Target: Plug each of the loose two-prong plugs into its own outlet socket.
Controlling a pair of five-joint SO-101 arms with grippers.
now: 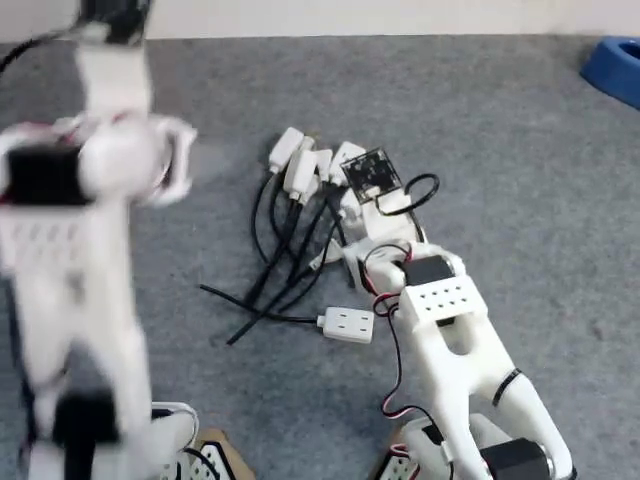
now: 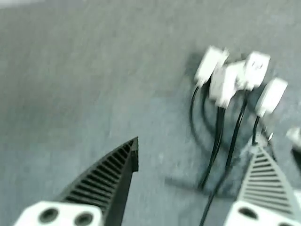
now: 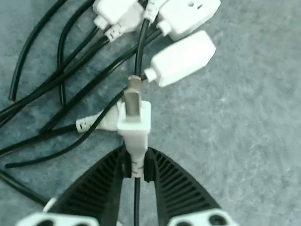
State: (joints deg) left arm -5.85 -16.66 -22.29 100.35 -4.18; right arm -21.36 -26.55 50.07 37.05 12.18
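Black cords (image 1: 280,260) trail toward 7 o'clock from the outlet-socket cluster (image 1: 300,165). A blue container (image 1: 615,65) sits at 2 o'clock. The right gripper (image 3: 135,162) clamps the two-prong plug (image 3: 134,120) by its rear end, prongs forward, near one socket (image 3: 181,59). The left gripper (image 2: 195,146) is spread wide, holding nothing.

left arm (image 1: 85,190) is up high on the left side, wrist tipped down toward the counter, jaws spread wide apart. right arm (image 1: 455,335) stretches forward low from the near edge, jaws pinched tight on the back end of a plug (image 3: 134,120), prongs pointing away.
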